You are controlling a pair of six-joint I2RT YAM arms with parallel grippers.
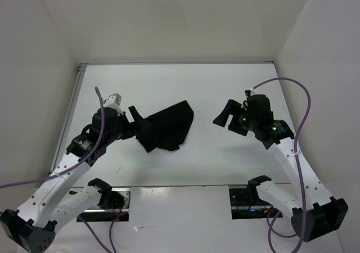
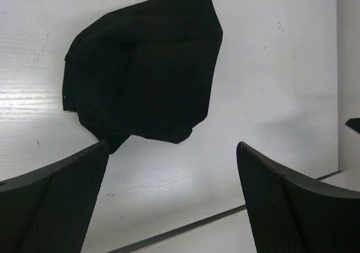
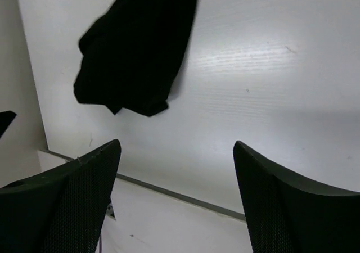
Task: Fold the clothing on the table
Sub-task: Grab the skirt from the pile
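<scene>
The clothing [image 1: 167,128] is a crumpled black heap lying left of the middle of the white table [image 1: 236,84]. My left gripper [image 1: 139,122] hovers at the heap's left edge, open and holding nothing. In the left wrist view the clothing [image 2: 143,73] lies ahead of the left gripper [image 2: 172,144], with only bare table between the jaws. My right gripper [image 1: 229,120] stands open over bare table, well to the right of the clothing. Seen from the right wrist, the clothing [image 3: 135,50] is far ahead and to the left of the right gripper [image 3: 176,143].
White walls close in the table on the left, back and right. A thin metal edge strip [image 3: 169,192] runs along the near side, and another strip [image 1: 72,107] along the left. Purple cables [image 1: 304,112] loop beside both arms.
</scene>
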